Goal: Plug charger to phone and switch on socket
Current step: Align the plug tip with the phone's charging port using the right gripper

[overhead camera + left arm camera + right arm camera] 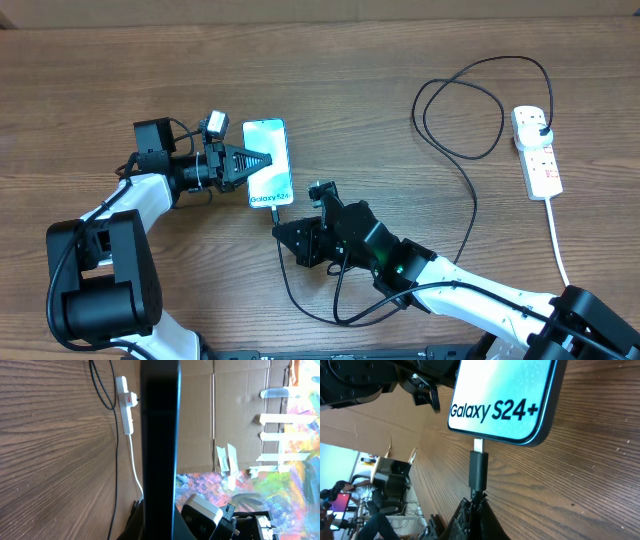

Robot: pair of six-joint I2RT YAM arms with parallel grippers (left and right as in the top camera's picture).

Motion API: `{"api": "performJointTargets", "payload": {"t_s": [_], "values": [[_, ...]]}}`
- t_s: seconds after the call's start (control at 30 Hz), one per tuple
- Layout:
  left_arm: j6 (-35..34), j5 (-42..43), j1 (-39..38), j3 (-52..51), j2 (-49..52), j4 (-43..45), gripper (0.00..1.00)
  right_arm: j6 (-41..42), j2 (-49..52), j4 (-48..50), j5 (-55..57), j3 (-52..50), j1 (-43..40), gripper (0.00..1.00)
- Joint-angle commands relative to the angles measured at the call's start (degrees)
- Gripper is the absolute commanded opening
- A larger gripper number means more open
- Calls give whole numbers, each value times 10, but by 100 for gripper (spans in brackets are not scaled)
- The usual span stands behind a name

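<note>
The phone (268, 160) is held up above the table's middle with its lit screen reading "Galaxy S24+" (505, 395). In the left wrist view it shows only as a dark edge-on bar (160, 435). My left gripper (262, 160) is shut on the phone from its left side. The charger's connector (479, 467) stands at the phone's lower edge, silver tip meeting the port; its depth is unclear. My right gripper (479, 502) is shut on the charger just behind that connector (279, 212). The black cable (470, 190) loops to a white plug in the white socket (537, 150) at far right.
The socket's thick white cord (560, 250) runs toward the front right edge. Slack charger cable (335, 315) curls under my right arm. In the left wrist view the socket (126, 407) lies behind the phone, with cardboard (235, 410) beyond the table.
</note>
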Motion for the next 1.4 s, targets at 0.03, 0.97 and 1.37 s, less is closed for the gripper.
{"api": "performJointTargets", "payload": {"t_s": [0.03, 0.97, 1.37], "values": [[-8, 27, -2, 1, 5, 2, 4, -5, 5, 4, 19, -3, 3, 4], [-26, 27, -3, 1, 5, 2, 4, 12, 7, 14, -6, -3, 3, 4], [-38, 27, -4, 1, 5, 2, 4, 32, 9, 14, -6, -3, 3, 4]]}}
